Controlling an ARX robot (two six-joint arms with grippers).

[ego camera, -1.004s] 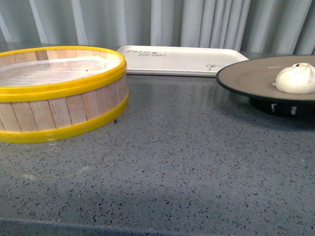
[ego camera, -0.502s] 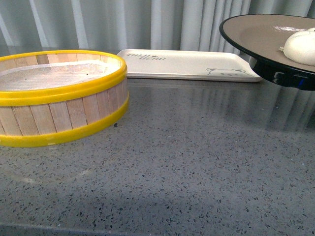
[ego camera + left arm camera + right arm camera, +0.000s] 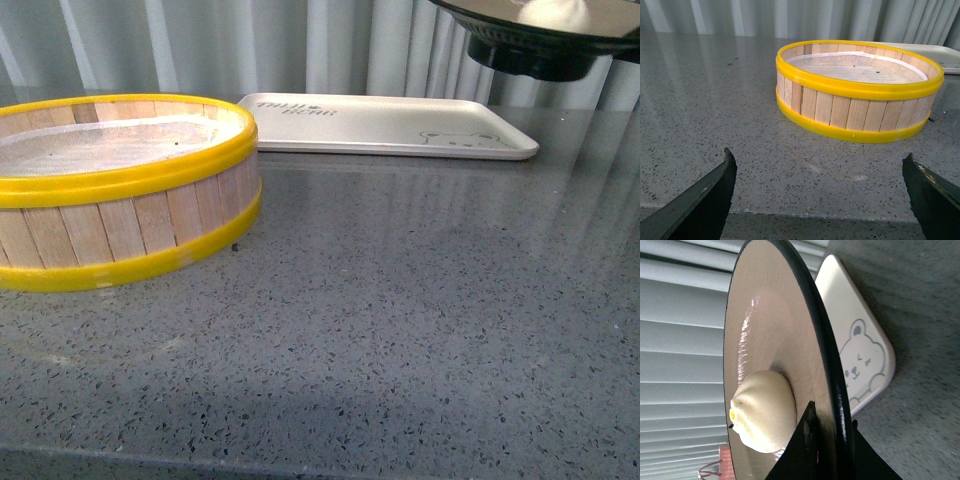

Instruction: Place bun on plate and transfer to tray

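Observation:
The plate (image 3: 530, 50), tan inside with a black rim and foot, hangs in the air at the upper right of the front view, above the tray's right end. The white bun (image 3: 555, 12) lies on it. In the right wrist view my right gripper (image 3: 830, 425) is shut on the plate's black rim (image 3: 832, 370), with the bun (image 3: 765, 410) close beside its inner finger. The cream tray (image 3: 385, 125) with the bear drawing (image 3: 862, 362) lies flat at the back of the table. My left gripper (image 3: 820, 162) is open, low over the front edge, holding nothing.
A yellow-rimmed wooden steamer basket (image 3: 120, 185) stands at the left of the grey speckled tabletop (image 3: 400, 320), and it lies ahead of the left gripper in the left wrist view (image 3: 860, 90). Grey curtains (image 3: 330, 45) close off the back.
The plate with the bun has risen from the table at the right, up past the tray's level. The tray's right end with the bear now shows. The basket has not moved.

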